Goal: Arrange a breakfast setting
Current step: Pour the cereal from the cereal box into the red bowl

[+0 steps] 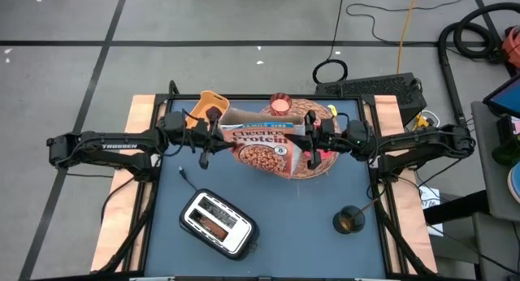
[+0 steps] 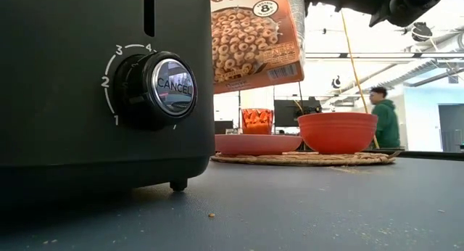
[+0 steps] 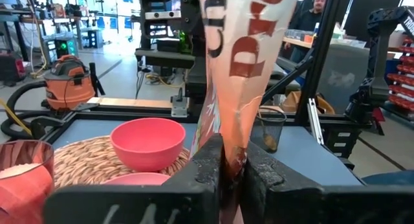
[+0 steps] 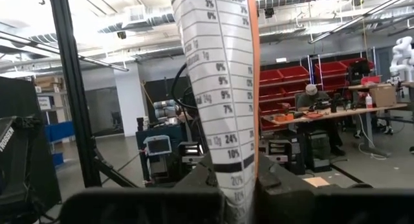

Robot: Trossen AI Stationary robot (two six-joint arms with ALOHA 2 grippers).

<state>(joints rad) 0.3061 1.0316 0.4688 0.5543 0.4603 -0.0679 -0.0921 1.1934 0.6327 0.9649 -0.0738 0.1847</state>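
The cereal box (image 1: 264,144) is held in the air above the round woven straw mat (image 1: 318,169), tilted, with its printed front facing up in the high view; in the low view the cereal box (image 2: 255,39) hangs clear of the tableware below it. The left gripper (image 1: 213,131) is clamped on the box's left end; in the left wrist view its fingers (image 3: 207,169) pinch the narrow edge of the box (image 3: 242,62). The right gripper (image 1: 309,141) is clamped on the opposite end; the right wrist view shows its fingers closed on the nutrition panel side (image 4: 223,88). On the mat (image 2: 304,159) rest the pink plate (image 2: 257,143) and, just beside it, the red bowl (image 2: 337,132); the small glass (image 2: 257,121) stands behind the plate. A toaster (image 1: 217,224) sits on the near part of the table (image 1: 292,232), well apart from the mat; a small dark cup (image 1: 349,220) stands to its right.
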